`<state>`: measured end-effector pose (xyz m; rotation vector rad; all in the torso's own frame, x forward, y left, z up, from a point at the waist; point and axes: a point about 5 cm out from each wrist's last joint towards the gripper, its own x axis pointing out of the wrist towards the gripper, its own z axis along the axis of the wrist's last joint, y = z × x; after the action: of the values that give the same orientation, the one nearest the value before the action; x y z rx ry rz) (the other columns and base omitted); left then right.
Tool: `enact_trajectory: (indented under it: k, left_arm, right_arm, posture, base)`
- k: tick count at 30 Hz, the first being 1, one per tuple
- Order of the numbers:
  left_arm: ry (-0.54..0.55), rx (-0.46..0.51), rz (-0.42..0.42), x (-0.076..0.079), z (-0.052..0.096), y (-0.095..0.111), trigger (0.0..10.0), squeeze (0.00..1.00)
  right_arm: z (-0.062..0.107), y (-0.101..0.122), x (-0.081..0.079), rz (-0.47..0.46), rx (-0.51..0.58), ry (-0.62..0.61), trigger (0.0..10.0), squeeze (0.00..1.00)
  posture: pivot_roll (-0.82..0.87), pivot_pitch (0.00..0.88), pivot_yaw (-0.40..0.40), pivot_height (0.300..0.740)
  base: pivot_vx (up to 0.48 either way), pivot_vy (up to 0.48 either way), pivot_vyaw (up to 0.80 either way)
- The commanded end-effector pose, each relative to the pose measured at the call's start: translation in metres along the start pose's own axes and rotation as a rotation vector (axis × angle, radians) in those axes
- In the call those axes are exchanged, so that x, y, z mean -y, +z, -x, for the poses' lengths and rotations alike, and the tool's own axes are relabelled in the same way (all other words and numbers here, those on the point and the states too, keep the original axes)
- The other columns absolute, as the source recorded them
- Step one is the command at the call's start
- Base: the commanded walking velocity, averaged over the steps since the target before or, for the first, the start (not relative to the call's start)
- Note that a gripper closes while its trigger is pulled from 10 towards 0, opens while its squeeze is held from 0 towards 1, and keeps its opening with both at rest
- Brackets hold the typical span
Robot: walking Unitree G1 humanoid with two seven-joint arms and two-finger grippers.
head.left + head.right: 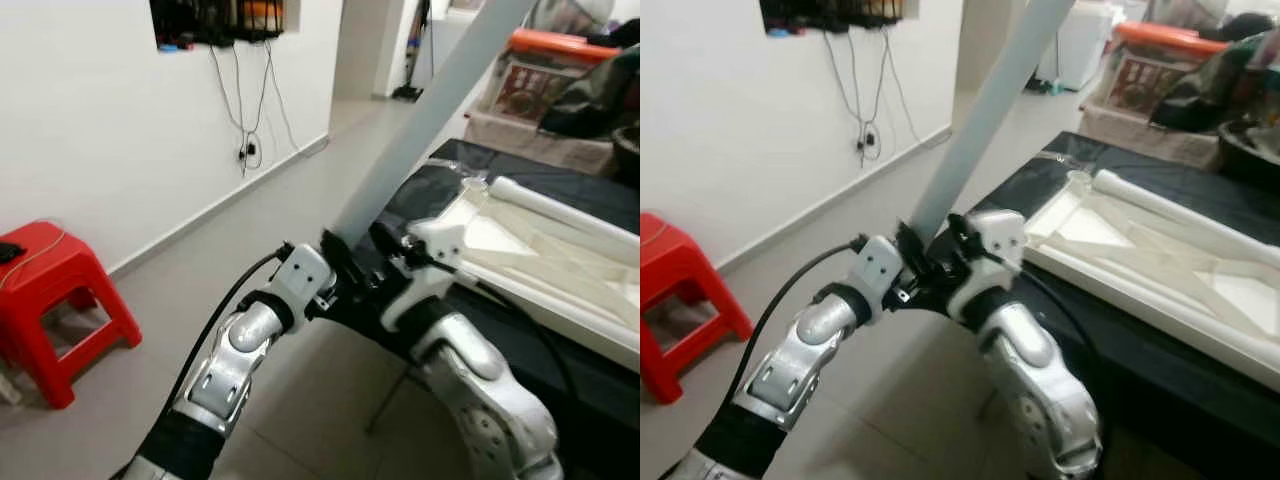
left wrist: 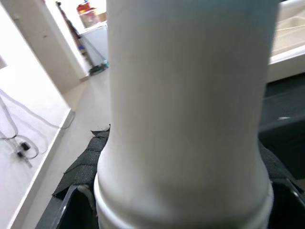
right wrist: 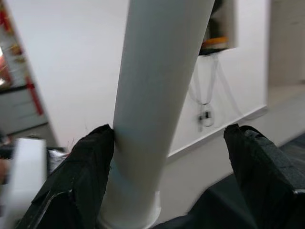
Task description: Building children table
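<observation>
The table leg (image 1: 430, 110), a long pale grey-white tube, runs on a steep diagonal from my two grippers up and away to the robot's right, leaving the top of the eye views. Its lower end sits just in front of the wrists, above the floor near the edge of the black table (image 1: 1110, 330); its long axis tilts well off vertical, upper end leaning over the table.

My left gripper (image 1: 335, 262) is at the leg's lower end. In the left wrist view the tube (image 2: 186, 109) crowds the lens, with a stepped collar at the end and black fingers (image 2: 86, 176) on either side of it, closed onto the leg.

My right gripper (image 1: 960, 255) meets the same end from the other side. In the right wrist view its fingers (image 3: 90, 162) are spread wide; one touches the tube (image 3: 152, 95), the other stands clear of it, so I see no clamp there.

On the table lies the white tabletop frame (image 1: 1160, 260), upside down, with another white leg (image 1: 560, 205) lying along it. A red stool (image 1: 55, 300) stands by the wall on the left.
</observation>
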<state>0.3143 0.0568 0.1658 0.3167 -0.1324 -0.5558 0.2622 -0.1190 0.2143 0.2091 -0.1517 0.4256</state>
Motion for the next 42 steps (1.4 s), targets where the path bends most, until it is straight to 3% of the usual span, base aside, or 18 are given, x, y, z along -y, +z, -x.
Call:
enact_trajectory:
  k: [1,12,14,19,20,21,22,27,42]
  left_arm:
    - [0.006,0.025,-0.005,-0.002,-0.002,0.006,0.0,0.0]
    - [0.033,0.044,0.002,-0.012,0.0,0.01,0.0,0.0]
    - [0.07,0.043,0.001,-0.021,0.003,0.009,0.0,0.0]
    - [0.075,0.059,0.007,-0.023,0.003,0.012,0.0,0.0]
    - [0.068,0.077,0.021,-0.023,0.003,0.015,6.9,0.0]
    - [0.068,0.077,0.021,-0.023,0.003,0.015,6.9,0.0]
    - [0.065,0.094,0.031,-0.023,0.004,0.018,10.0,0.0]
    - [0.088,0.127,0.066,-0.029,0.009,0.021,10.0,0.0]
    - [0.073,0.158,0.094,-0.037,0.009,0.025,10.0,0.0]
  right_arm:
    - [0.004,0.002,0.01,-0.009,0.017,-0.053,10.0,0.0]
    - [0.006,0.007,0.019,-0.016,0.038,-0.03,10.0,0.0]
    - [0.015,0.001,0.027,-0.012,0.013,-0.048,10.0,0.0]
    - [0.022,-0.008,0.033,-0.019,-0.018,-0.082,10.0,0.0]
    - [0.026,-0.014,0.038,-0.014,-0.036,-0.111,10.0,0.0]
    - [0.026,-0.014,0.038,-0.014,-0.036,-0.111,10.0,0.0]
    - [0.029,-0.017,0.043,-0.009,-0.036,-0.146,10.0,0.0]
    - [0.039,-0.026,0.059,0.013,-0.029,-0.296,10.0,0.0]
    - [0.043,-0.034,0.061,-0.014,-0.024,-0.314,10.0,0.0]
  posture:
    - [0.12,0.039,-0.054,0.74]
    - [0.12,0.036,-0.055,0.74]
    - [0.12,0.036,-0.055,0.74]
    - [0.12,0.03,-0.055,0.74]
    - [0.12,0.023,-0.056,0.74]
    - [0.12,0.023,-0.056,0.74]
    - [0.12,0.02,-0.058,0.74]
    - [0.13,0.0,-0.06,0.74]
    - [0.13,0.0,-0.049,0.74]
  base:
    - [0.0,0.0,0.0]
    - [0.0,0.0,0.0]
    - [0.0,0.0,0.0]
    - [0.0,0.0,0.0]
    - [0.0,0.0,0.0]
    - [0.0,0.0,0.0]
    - [0.0,0.0,0.0]
    - [0.0,0.0,-0.15]
    - [0.0,0.0,-0.77]
